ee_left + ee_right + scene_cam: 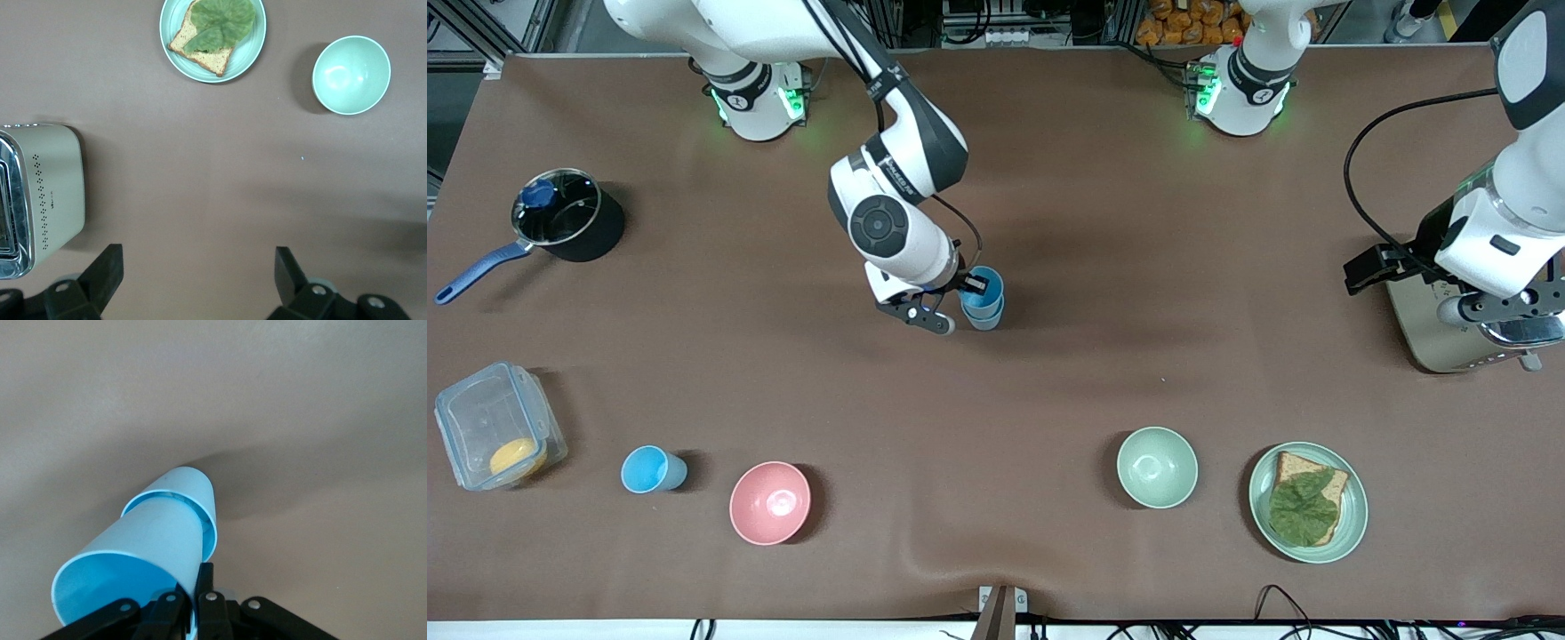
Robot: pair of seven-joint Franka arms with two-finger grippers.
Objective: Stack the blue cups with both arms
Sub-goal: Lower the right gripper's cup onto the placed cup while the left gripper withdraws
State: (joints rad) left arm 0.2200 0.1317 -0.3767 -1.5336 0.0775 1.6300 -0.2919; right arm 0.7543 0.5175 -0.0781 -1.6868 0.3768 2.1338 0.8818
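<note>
Right wrist view showed the right gripper [190, 603] pinching the upper blue cup's [133, 553] rim to seat it in the lower blue cup [197, 493], while the left gripper [197, 280] waited wide open beside the toaster [40, 200].

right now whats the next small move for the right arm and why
Probably open the fingers and lift away. The right gripper pinches the rim of the top cup, which already sits nested in the lower cup mid-table, so the stack looks made. The left gripper waits open beside the toaster. A third cup stands beside the pink bowl.
</note>
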